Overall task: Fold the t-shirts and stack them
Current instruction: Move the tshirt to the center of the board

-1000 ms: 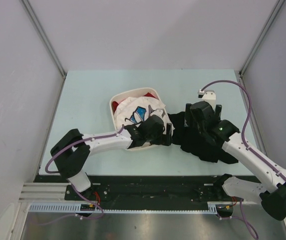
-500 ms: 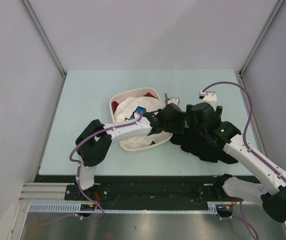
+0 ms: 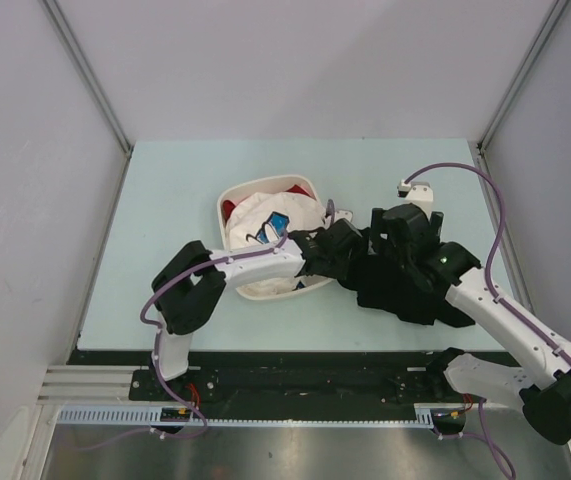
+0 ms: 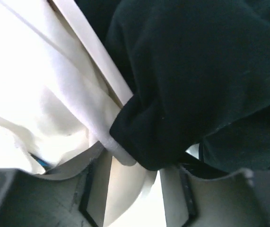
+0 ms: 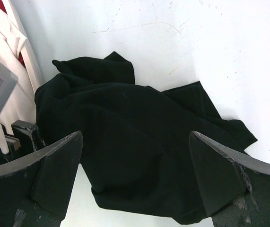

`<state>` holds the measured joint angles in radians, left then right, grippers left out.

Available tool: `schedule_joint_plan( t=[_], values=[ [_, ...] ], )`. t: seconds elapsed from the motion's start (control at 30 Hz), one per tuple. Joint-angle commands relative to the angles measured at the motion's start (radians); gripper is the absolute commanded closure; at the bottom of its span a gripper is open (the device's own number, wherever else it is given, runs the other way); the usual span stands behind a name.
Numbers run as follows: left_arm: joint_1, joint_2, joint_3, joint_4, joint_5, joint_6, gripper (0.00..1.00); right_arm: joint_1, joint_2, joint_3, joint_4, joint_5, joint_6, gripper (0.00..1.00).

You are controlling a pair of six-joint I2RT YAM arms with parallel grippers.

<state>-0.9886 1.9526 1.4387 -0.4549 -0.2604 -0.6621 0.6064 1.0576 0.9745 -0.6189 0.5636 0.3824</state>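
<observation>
Left gripper [image 4: 135,176]: fingers partway apart, with a fold of the black t-shirt [image 4: 196,71] and the rim of the basket [image 4: 96,47] between them; I cannot tell if it pinches | Right gripper [image 5: 135,138]: fingers spread wide, hovering over the same shirt, crumpled on the table [image 5: 220,47] beneath | White t-shirt [image 3: 260,215]: in the basket, beside the left gripper

Top external: high behind the arm bases [image 3: 168,360], looking down on the table [image 3: 165,190]. Left wrist very close, right wrist higher; all share the black t-shirt [image 5: 125,142].
</observation>
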Motion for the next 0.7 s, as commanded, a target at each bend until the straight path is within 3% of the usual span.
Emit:
schedule_joint_plan(
  t=[0.0, 0.17, 0.2, 0.27, 0.43, 0.53, 0.57, 0.63, 0.67],
  values=[
    [0.002, -0.005, 0.02, -0.102, -0.069, 0.038, 0.6, -0.005, 0.007, 0.001, 0.022, -0.016, 0.027, 0.0],
    [0.007, -0.018, -0.01, -0.1, -0.086, 0.042, 0.6, -0.004, -0.001, 0.0, 0.01, -0.016, 0.029, 0.0],
    [0.011, -0.029, -0.018, -0.102, -0.092, 0.047, 0.76, -0.004, -0.001, 0.0, 0.008, -0.016, 0.029, 0.0],
    [0.024, -0.044, -0.049, -0.116, -0.103, 0.048, 0.98, -0.004, -0.004, -0.003, 0.007, -0.018, 0.03, 0.0],
    [0.111, -0.165, -0.191, -0.081, -0.097, 0.056, 1.0, -0.004, 0.01, -0.019, 0.025, -0.042, 0.03, 0.0],
    [0.175, -0.23, -0.27, -0.073, -0.086, 0.077, 0.9, 0.001, 0.06, -0.02, 0.031, -0.083, 0.035, 0.0],
    [0.185, -0.242, -0.288, -0.08, -0.1, 0.084, 0.81, 0.007, 0.08, -0.02, 0.033, -0.099, 0.033, 0.0],
    [0.202, -0.267, -0.3, -0.1, -0.132, 0.102, 0.56, 0.013, 0.135, -0.02, 0.048, -0.17, 0.024, 0.0],
    [0.206, -0.28, -0.31, -0.106, -0.158, 0.105, 0.31, 0.021, 0.154, -0.02, 0.057, -0.198, 0.016, 0.0]
  ],
)
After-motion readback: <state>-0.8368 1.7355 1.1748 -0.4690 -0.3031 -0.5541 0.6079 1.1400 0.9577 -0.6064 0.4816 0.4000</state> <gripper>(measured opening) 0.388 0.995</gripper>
